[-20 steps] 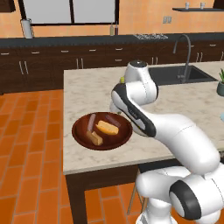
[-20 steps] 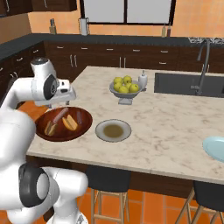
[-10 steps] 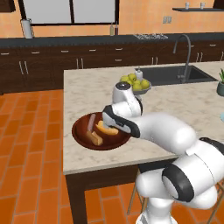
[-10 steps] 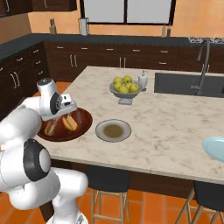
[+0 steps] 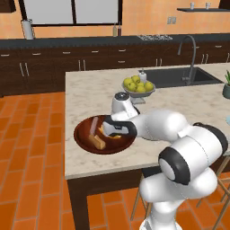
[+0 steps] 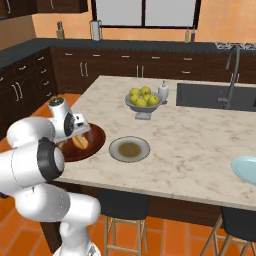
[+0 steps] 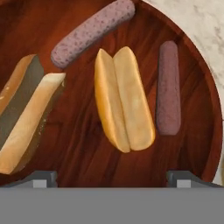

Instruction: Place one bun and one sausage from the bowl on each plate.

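The gripper [image 7: 112, 177] hangs low over the wooden bowl [image 7: 87, 144], its jaws spread wide with nothing between them; the two dark fingertips [image 7: 41, 178] stand far apart, either side of the orange-yellow bun [image 7: 124, 99]. That split bun lies in the middle of the bowl. In the hand view a tan-brown bun [image 7: 26, 111] lies to its left, one sausage [image 7: 92, 31] slants across above them, and a second sausage [image 7: 168, 87] lies to the right, near the rim. From the right base view, the grey plate [image 6: 129, 149] sits just beside the bowl on the marble counter [image 6: 200, 140], and the pale blue plate [image 6: 246, 169] is well apart at the far edge. A footed fruit bowl of apples [image 6: 143, 101] stands behind the grey plate, with a soap bottle [image 6: 163, 92] and the sink [image 6: 215, 96] beyond.
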